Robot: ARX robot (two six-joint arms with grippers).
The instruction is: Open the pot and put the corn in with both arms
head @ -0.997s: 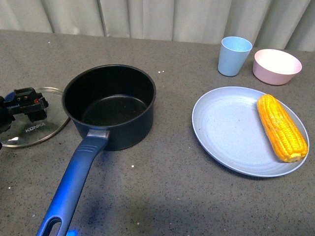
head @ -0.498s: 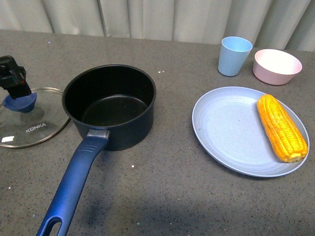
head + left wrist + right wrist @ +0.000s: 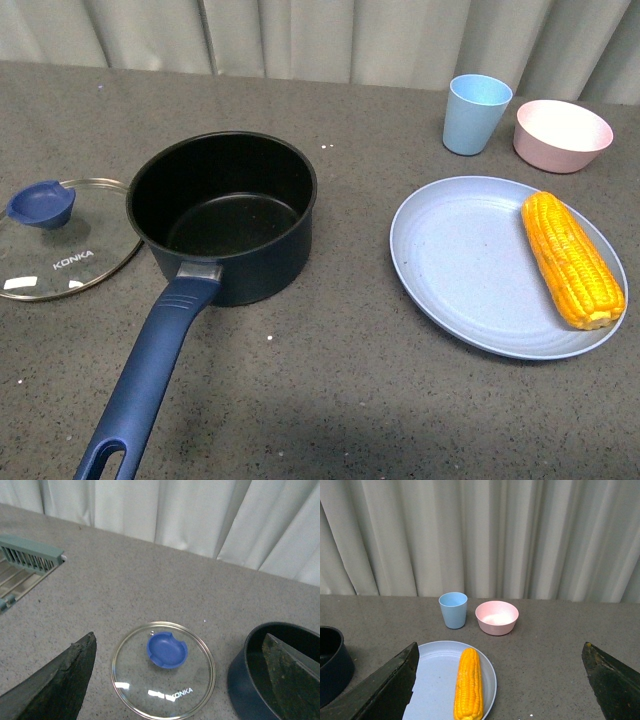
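Pot (image 3: 222, 215) sits uncovered on the table (image 3: 350, 390), centre-left. Its glass lid (image 3: 60, 250) lies flat just beside it. Corn (image 3: 572, 258) lies on blue plate (image 3: 460, 270), well apart. Left gripper (image 3: 178, 637) above the lid, spread wide, empty. Right gripper (image 3: 500, 645) wide, empty.

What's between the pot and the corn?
In the front view, only bare tabletop and the empty part of the blue plate separate the pot from the corn.

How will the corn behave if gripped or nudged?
The corn looks rigid, so it should lift without sagging. Round and tapered, it would probably roll in a curve if nudged on the smooth plate. Its bumpy kernel rows likely give decent grip.
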